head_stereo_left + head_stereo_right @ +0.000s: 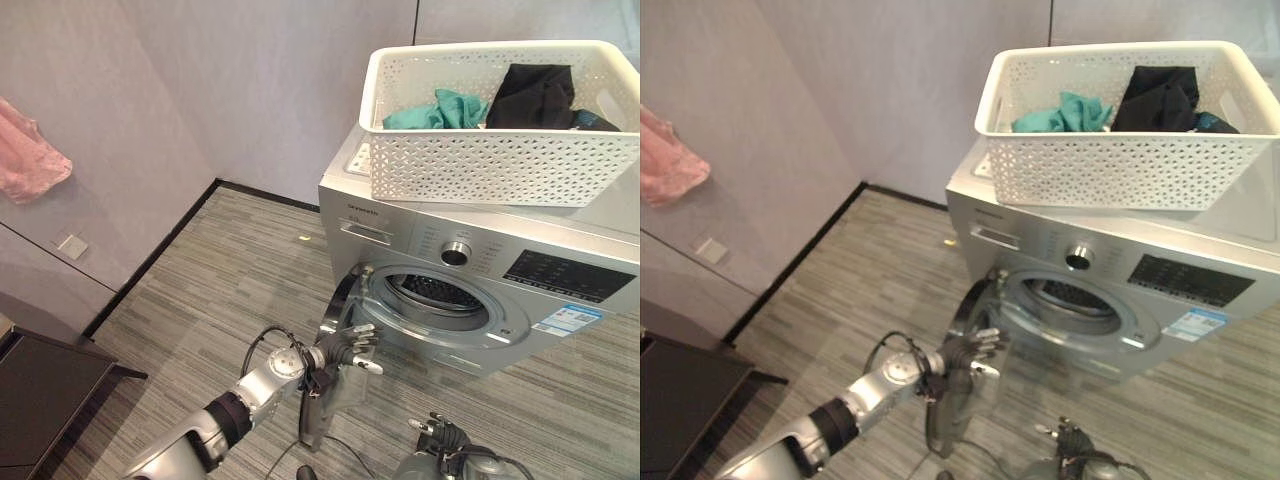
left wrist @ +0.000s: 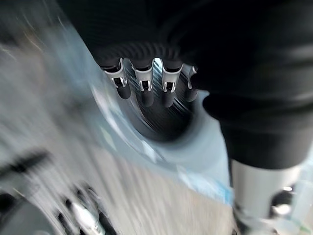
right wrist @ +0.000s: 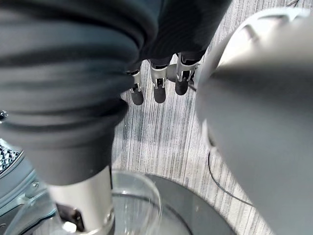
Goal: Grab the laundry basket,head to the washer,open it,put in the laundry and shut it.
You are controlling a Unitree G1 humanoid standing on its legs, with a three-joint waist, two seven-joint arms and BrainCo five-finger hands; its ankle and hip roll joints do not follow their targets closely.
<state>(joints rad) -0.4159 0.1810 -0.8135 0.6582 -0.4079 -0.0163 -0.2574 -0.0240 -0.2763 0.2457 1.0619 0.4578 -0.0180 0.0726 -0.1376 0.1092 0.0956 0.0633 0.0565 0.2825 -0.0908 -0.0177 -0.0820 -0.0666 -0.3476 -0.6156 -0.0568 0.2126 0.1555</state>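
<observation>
A silver front-loading washer (image 1: pixel 480 270) stands on the right, its round drum opening (image 1: pixel 435 295) uncovered. Its glass door (image 1: pixel 960 390) is swung out to the left, seen nearly edge-on. My left hand (image 1: pixel 345 345) is at the door's inner side, fingers (image 2: pixel 146 93) fairly straight and spread against it. The white perforated laundry basket (image 1: pixel 500 165) rests on top of the washer and holds a teal cloth (image 1: pixel 440 110) and black clothes (image 1: pixel 540 95). Low in front of the washer, my right hand (image 1: pixel 440 435) hangs over the floor with relaxed fingers (image 3: pixel 159 90), holding nothing.
A pink cloth (image 1: pixel 30 165) hangs on the left wall above a wall socket (image 1: pixel 72 245). A dark low cabinet (image 1: pixel 40 400) stands at the lower left. Striped grey floor (image 1: pixel 230 290) stretches between the wall and the washer.
</observation>
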